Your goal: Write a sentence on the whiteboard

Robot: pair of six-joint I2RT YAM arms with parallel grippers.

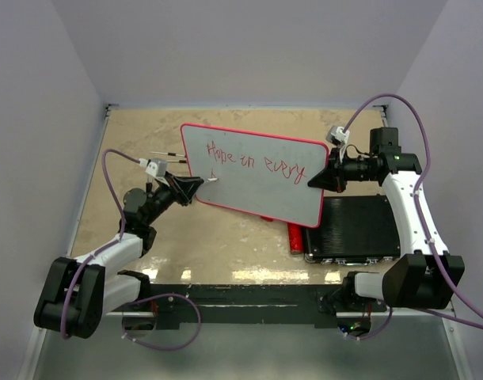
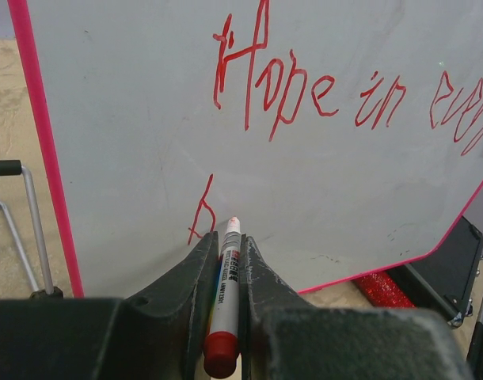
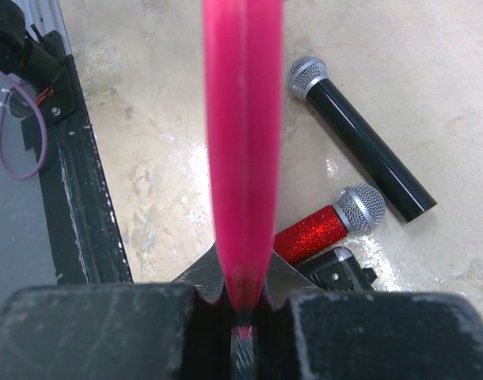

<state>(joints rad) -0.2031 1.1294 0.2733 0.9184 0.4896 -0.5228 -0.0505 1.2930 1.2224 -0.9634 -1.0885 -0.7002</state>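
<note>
The whiteboard (image 1: 257,170), white with a thin red frame, is held tilted above the table. My right gripper (image 1: 317,180) is shut on its right edge, which fills the right wrist view as a blurred pink strip (image 3: 241,142) between the jaws (image 3: 243,293). The sentence (image 2: 321,87) reads "Hope in every" in red on the top line, and one red stroke (image 2: 202,214) starts a second line. My left gripper (image 2: 228,237) is shut on a red-capped marker (image 2: 226,293), its tip touching the board just right of that stroke. In the top view this gripper (image 1: 200,184) is at the board's lower left.
A black ribbed case (image 1: 360,229) lies under the board's right end. A red glitter microphone (image 3: 325,226) and a black microphone (image 3: 356,138) lie on the table beneath the board. A wire stand (image 2: 28,222) is left of the board.
</note>
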